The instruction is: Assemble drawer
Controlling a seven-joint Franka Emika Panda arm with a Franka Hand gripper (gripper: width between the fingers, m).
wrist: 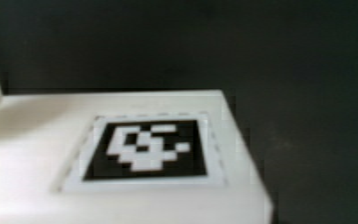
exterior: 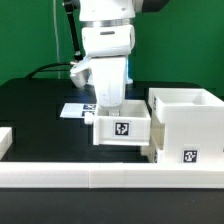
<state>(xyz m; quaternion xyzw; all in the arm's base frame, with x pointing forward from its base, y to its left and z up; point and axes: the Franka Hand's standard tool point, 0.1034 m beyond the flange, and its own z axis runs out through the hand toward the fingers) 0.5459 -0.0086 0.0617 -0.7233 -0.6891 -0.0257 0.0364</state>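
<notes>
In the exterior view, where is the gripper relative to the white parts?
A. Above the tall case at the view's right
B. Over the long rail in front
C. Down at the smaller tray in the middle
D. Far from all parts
C: the gripper reaches down at the back edge of the smaller tray, which sits to the exterior view's left of the tall case.

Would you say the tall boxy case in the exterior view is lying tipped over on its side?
No, the case stands upright with its open top facing up, beside the tray under the gripper.
</notes>
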